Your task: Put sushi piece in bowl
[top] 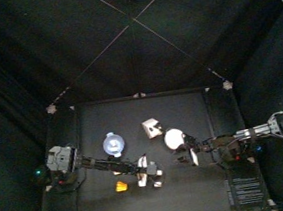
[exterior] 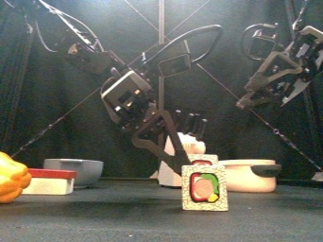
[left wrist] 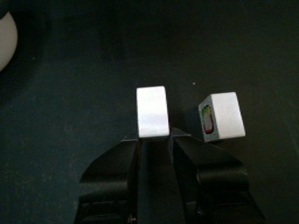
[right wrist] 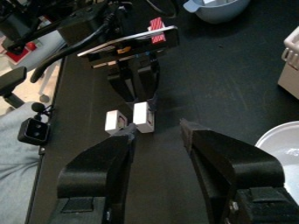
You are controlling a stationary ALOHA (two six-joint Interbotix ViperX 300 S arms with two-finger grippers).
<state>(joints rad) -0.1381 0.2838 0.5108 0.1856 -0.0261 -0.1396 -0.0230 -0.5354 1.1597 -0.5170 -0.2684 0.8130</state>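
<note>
Your left gripper (left wrist: 155, 144) sits low over the table's near middle, jaws closed narrowly around a plain white block (left wrist: 152, 112). That looks like a grip taken for lifting. The sushi piece (left wrist: 221, 116), with its green and red filling showing, stands just to the right of the block, free of the jaws. You should check which piece is meant. The bowl (top: 114, 142) waits well to the left, farther back. Your right gripper (right wrist: 162, 166) hangs raised at the right, jaws wide and empty, near a white dish (exterior: 248, 175). No legible writing anywhere.
</note>
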